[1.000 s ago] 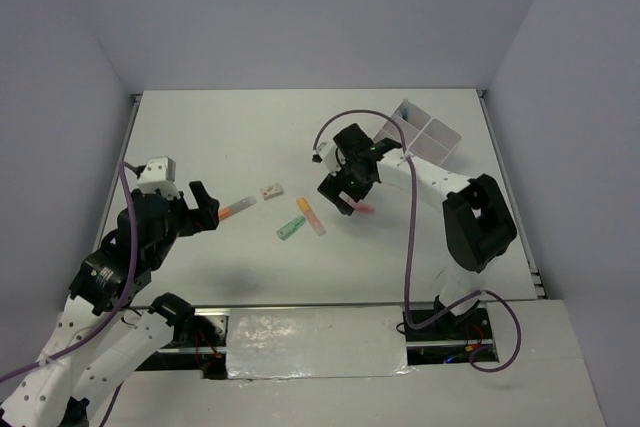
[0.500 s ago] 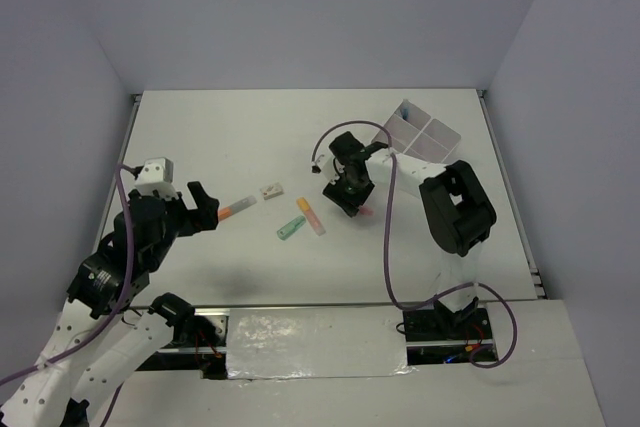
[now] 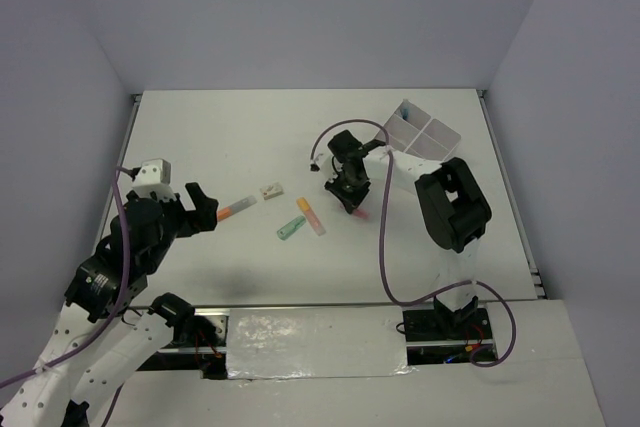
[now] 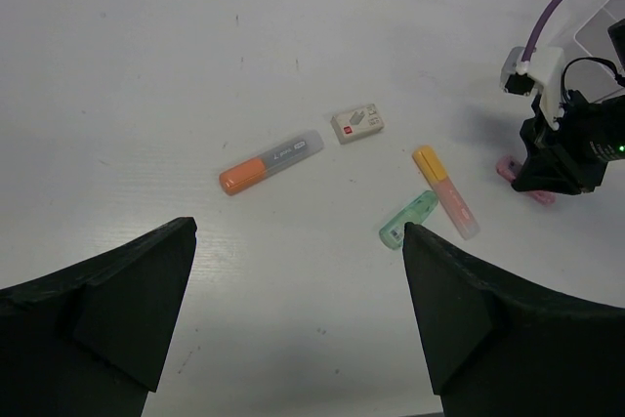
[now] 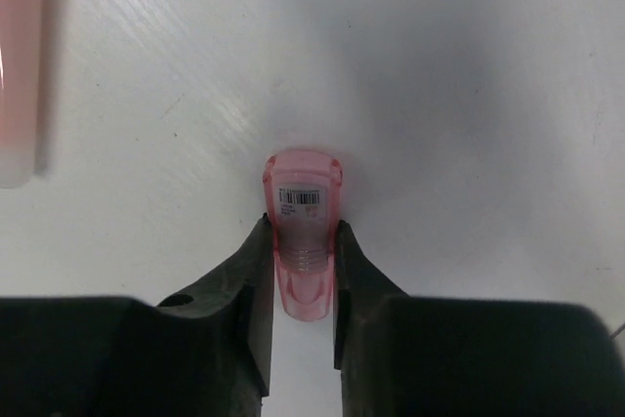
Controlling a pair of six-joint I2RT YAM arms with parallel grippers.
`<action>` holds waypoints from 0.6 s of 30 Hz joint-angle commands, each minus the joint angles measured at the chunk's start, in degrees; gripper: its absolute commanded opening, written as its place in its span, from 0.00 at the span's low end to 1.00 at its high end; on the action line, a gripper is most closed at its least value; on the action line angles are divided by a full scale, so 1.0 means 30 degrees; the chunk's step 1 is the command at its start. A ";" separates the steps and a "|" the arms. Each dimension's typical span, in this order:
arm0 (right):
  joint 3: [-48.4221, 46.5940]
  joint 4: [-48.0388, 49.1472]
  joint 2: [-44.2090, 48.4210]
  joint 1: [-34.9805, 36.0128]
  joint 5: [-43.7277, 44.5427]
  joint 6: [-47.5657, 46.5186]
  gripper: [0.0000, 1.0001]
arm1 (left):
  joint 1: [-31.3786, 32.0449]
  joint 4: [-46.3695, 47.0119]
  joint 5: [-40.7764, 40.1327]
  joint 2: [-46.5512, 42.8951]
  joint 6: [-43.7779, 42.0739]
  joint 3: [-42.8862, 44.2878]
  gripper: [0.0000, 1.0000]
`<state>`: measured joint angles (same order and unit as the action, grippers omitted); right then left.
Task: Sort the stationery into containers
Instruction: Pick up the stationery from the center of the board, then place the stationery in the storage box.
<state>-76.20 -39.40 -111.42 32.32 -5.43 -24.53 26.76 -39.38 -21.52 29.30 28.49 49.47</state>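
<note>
My right gripper (image 3: 352, 201) is down on the table, shut on a short pink marker (image 5: 303, 222); its fingers (image 5: 256, 263) press both sides of the marker, which lies on the surface. An orange marker (image 3: 237, 208), a small white eraser (image 3: 271, 190), a green marker (image 3: 291, 228) and a yellow-capped pink marker (image 3: 311, 216) lie mid-table. My left gripper (image 3: 205, 209) hovers wide open and holds nothing, just left of the orange marker (image 4: 270, 161). The white four-compartment container (image 3: 425, 135) stands at the back right, with a blue pen (image 3: 406, 109) at its far corner.
Grey walls close in the table on the left, back and right. The right arm's purple cable (image 3: 385, 237) loops over the table beside the gripper. The yellow-capped marker (image 5: 20, 65) lies just left of my right gripper.
The right gripper has dropped onto the pink marker and its jaws have come together on it. The left arm has barely moved.
</note>
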 commanded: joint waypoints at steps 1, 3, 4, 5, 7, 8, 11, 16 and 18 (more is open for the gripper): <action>0.0088 0.1060 0.0951 -0.0078 0.0110 0.0500 0.00 | 0.0073 0.0762 0.0112 -0.0245 -0.0415 0.0003 0.99; 0.0497 0.2197 0.1744 -0.0194 0.0200 0.0881 0.00 | 0.0102 0.0762 0.0083 -0.0303 -0.0386 -0.0026 0.99; 0.0615 0.2582 0.2618 -0.0341 0.0170 0.1405 0.00 | 0.0102 0.0762 0.0112 -0.0333 -0.0386 0.0003 0.99; 0.0877 0.2992 0.3033 -0.0835 -0.0004 0.1730 0.00 | 0.0102 0.0762 0.0112 -0.0304 -0.0386 -0.0026 0.99; 0.1113 0.4047 0.4172 -0.1423 -0.0791 0.2664 0.00 | 0.0131 0.0762 0.0083 -0.0333 -0.0386 -0.0026 0.99; 0.1259 0.4224 0.4470 -0.2064 -0.1377 0.2786 0.00 | 0.0131 0.0762 0.0083 -0.0333 -0.0386 -0.0026 0.99; 0.1349 0.4724 0.5320 -0.2626 -0.1415 0.3548 0.00 | 0.0131 0.0762 0.0083 -0.0304 -0.0415 -0.0026 0.99; 0.1436 0.6508 0.7018 -0.4177 0.4284 0.6416 0.00 | 0.0161 0.0762 0.0112 -0.0245 -0.0386 -0.0026 0.99; 0.1670 0.8024 0.7952 -0.5170 0.5788 0.7061 0.00 | 0.0161 0.0791 0.0141 -0.0216 -0.0415 -0.0026 0.99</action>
<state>-72.14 -23.35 -92.62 20.21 1.41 -9.28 26.94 -39.38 -21.52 28.99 28.49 49.47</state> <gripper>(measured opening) 0.340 0.993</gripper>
